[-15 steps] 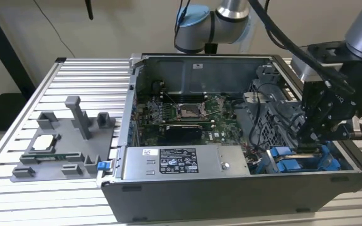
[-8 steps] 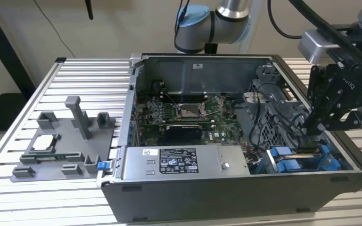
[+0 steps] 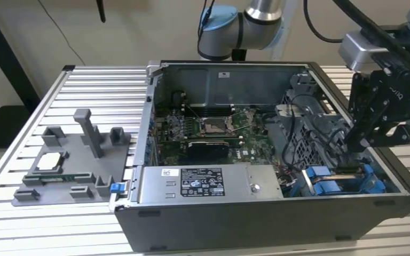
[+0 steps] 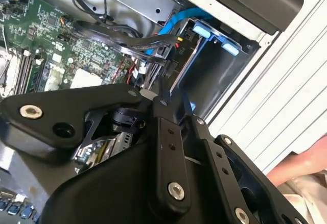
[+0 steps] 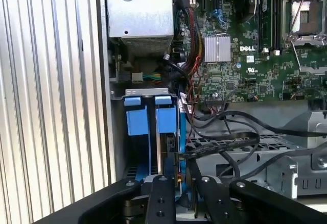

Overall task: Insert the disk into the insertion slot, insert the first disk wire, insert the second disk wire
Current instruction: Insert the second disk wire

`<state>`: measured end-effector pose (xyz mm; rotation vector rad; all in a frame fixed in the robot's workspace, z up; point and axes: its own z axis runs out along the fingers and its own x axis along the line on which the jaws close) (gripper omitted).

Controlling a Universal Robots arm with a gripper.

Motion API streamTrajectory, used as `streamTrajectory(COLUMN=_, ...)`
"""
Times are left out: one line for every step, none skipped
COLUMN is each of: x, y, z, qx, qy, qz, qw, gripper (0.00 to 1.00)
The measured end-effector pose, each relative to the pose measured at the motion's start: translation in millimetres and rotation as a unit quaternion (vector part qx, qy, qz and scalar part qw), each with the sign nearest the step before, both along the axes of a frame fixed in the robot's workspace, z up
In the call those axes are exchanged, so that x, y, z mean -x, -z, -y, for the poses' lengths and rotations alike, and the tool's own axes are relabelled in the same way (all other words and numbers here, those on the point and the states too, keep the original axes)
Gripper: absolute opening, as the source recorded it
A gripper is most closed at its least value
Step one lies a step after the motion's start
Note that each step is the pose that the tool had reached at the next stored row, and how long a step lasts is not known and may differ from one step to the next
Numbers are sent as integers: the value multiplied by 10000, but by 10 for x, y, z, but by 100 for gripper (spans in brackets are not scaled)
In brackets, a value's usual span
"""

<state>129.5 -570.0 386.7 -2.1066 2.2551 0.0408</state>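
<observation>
Gripper [image 5: 180,183] fingers look pinched nearly closed on a black wire plug right at the disk's [image 5: 167,150] edge, and that disk's already sitting down in the blue-railed insertion slot [image 5: 140,114].

The open computer case [image 3: 262,160] is viewed from above and in front by the exterior camera — at moderate distance. Close in, its blue-railed insertion slot [image 5: 150,127] is shared by both wrist views.

A robotics lab: an opened computer case [image 3: 262,160] on a slatted aluminium bench [image 3: 84,85] (grey fixtures [image 3: 70,160] alongside).
</observation>
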Motion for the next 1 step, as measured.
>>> streamTrajectory(x=0, y=0, z=0, qx=0, qy=0, qz=0, qw=10000, gripper=100)
